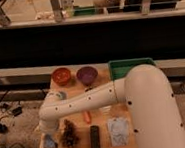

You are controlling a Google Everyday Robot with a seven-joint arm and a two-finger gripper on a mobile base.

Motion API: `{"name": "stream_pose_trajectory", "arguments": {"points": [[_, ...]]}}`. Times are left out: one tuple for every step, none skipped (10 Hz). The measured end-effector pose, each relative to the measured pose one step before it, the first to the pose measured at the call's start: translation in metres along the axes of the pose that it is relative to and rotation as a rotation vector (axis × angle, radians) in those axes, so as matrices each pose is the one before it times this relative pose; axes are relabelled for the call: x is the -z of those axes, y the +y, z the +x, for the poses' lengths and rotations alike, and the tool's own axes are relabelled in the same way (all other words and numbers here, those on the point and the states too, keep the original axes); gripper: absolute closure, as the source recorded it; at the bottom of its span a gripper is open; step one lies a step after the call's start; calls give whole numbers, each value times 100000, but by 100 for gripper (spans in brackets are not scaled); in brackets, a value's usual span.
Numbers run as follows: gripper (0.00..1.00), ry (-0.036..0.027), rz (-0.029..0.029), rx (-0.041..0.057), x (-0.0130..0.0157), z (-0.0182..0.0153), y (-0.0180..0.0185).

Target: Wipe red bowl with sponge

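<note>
The red bowl (62,76) sits at the back left of the small wooden table (107,146), next to the purple bowl (87,75). The sponge (49,142), a small blue-grey block, lies at the table's front left corner. My white arm reaches from the right across the table and bends down at the left. The gripper (48,134) is at its end, right over the sponge. The wrist hides only part of it from above. It is well in front of the red bowl.
A green tray (130,65) stands at the back right. A brown pinecone-like thing (69,134), a black remote (94,137) and a pale cloth (117,130) lie along the front. An orange piece (87,117) lies mid-table. A light-blue cup (61,95) peeks out behind the arm.
</note>
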Motion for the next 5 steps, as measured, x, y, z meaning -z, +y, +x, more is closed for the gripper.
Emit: {"name": "stream_pose_trajectory", "arguments": {"points": [[20,-382,-515,928,-406,-282,-41],[20,-351,-562,1019,-468,-261,-1],[20,-499,-439,827,-424,-190,-19],[26,-1,-468,554,-413,-20,-79],[34,74,-135,196,-205,44,-88]]}}
